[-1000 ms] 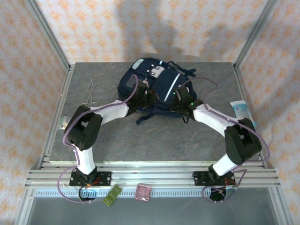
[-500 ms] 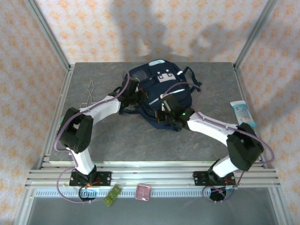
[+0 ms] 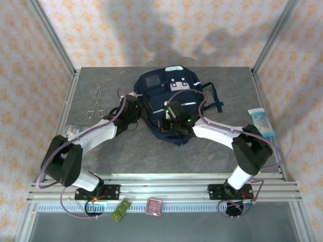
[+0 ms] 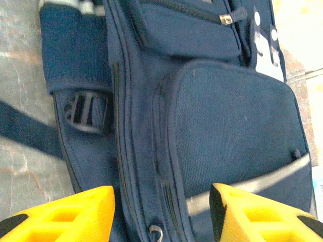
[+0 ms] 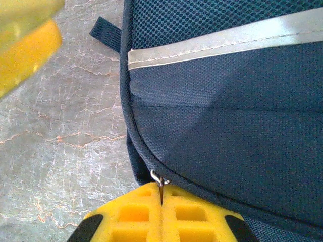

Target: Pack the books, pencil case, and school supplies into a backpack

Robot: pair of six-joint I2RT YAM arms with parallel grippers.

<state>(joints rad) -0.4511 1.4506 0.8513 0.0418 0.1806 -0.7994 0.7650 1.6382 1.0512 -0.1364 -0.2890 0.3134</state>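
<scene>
1. Since a second ago, your left gripper (image 4: 161,214) has opened. Its yellow fingers (image 4: 75,214) stand moderately apart over the large navy-blue fabric backpack (image 4: 227,131), holding nothing.
2. Your right gripper (image 5: 161,201) is clamped on the small metal zipper pull (image 5: 159,179) at the backpack's edge.
3. Both arms reach forward and low to mid-table, where the backpack lies flat on the grey stone-patterned table (image 3: 126,146).

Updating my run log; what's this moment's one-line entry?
left fingers open over backpack | right fingers shut on zipper pull | backpack on table
</scene>
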